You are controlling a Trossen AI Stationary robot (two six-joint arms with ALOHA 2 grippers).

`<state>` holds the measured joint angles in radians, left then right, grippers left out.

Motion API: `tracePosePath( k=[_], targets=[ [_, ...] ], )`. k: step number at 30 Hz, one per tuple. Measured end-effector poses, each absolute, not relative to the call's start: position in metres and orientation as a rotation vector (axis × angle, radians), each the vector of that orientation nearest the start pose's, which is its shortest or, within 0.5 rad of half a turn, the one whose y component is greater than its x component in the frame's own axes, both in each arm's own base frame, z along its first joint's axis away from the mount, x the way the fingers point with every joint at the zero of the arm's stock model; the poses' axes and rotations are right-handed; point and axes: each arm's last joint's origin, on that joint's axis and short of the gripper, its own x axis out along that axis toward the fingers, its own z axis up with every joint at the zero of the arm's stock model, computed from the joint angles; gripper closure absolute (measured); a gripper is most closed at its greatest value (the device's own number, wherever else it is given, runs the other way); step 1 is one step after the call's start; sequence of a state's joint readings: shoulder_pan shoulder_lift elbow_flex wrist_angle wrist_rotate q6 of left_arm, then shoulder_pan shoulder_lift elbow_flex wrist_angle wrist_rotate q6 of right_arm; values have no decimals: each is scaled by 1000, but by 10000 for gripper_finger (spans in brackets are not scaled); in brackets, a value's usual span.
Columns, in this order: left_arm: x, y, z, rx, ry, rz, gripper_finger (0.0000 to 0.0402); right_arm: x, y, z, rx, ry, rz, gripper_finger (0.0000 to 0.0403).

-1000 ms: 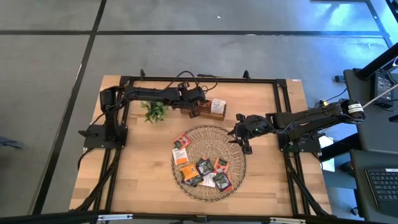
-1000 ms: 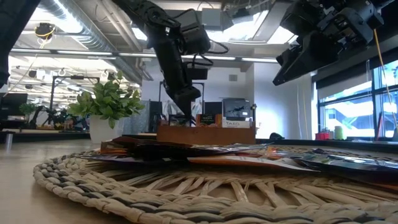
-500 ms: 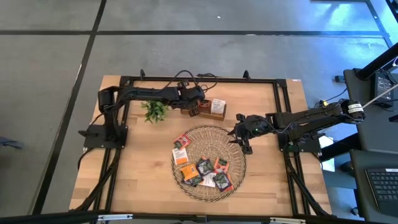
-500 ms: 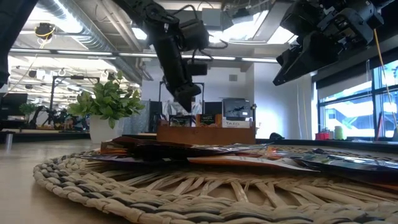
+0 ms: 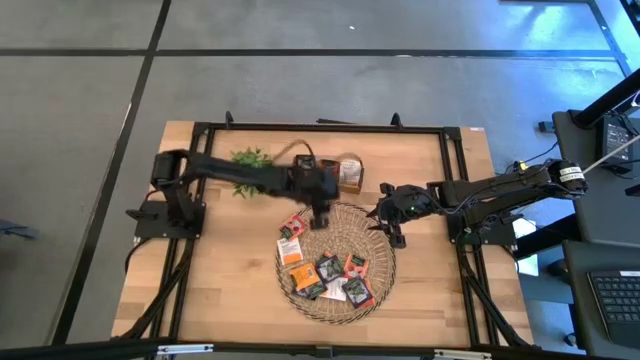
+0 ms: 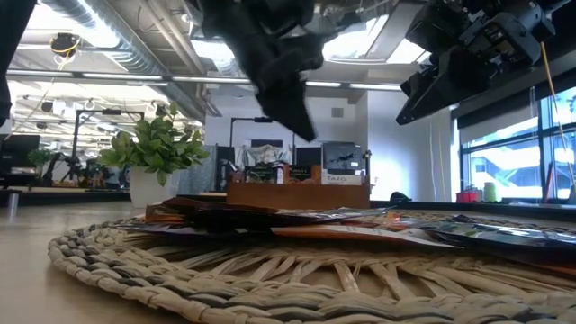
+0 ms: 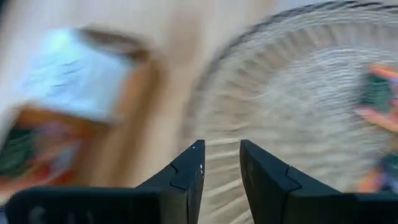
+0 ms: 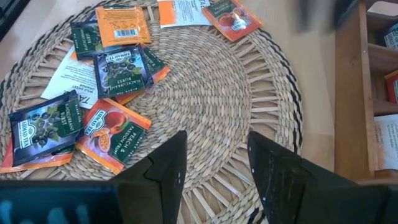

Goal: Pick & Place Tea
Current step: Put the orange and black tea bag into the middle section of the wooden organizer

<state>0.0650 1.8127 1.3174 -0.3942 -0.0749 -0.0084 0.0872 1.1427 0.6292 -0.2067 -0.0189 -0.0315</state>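
Note:
Several tea sachets in orange, dark and white wrappers lie flat on the round woven tray; the right wrist view shows them close up. My left gripper hangs open over the tray's far edge, nothing between its fingers. It is a dark blur in the low view. My right gripper stands open above the tray's right far rim, also with nothing between its fingers. The wooden box stands just beyond the tray.
A small green plant stands at the far left, partly behind my left arm. The box's compartments hold sachets. Black frame rails run round the table. Bare wood lies left and right of the tray.
My left gripper has swung from the wooden box toward the table's near edge, out over the tray's far rim. It has risen a little and turned as it went. Its fingers show no change in gap. My right arm has kept still.

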Motion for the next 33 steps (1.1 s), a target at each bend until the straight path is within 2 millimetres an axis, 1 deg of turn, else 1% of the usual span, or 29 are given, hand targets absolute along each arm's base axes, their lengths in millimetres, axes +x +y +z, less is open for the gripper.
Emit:
tracePosePath(
  k=[2, 4, 7, 9, 11, 14, 17, 20, 23, 27, 29, 33],
  targets=[
    [392, 6, 217, 10, 873, 94, 304, 226, 20, 213, -39, 710, 107, 232],
    [403, -14, 216, 24, 780, 48, 304, 226, 20, 213, -2, 700, 94, 232],
    [411, -40, 207, 46, 729, -10, 304, 228, 21, 212, 76, 687, 69, 232],
    [413, -53, 200, 58, 732, -40, 304, 228, 21, 206, 123, 710, 50, 232],
    [416, -64, 197, 62, 694, -61, 304, 228, 21, 201, 170, 726, 34, 232],
    [419, -73, 188, 53, 693, -76, 304, 230, 22, 189, 232, 765, 33, 232],
    [424, -80, 173, 31, 702, -92, 304, 232, 25, 178, 303, 793, 108, 232],
    [428, -87, 163, 4, 687, -164, 304, 236, 29, 169, 400, 815, 190, 232],
    [430, -94, 150, -21, 696, -224, 304, 241, 31, 159, 442, 850, 195, 232],
    [433, -100, 146, -41, 674, -280, 304, 249, 32, 147, 466, 863, 196, 232],
    [432, -104, 142, -58, 688, -292, 304, 254, 34, 141, 479, 854, 224, 232],
    [431, -109, 141, -102, 701, -336, 304, 260, 37, 136, 520, 846, 281, 232]
  ],
)
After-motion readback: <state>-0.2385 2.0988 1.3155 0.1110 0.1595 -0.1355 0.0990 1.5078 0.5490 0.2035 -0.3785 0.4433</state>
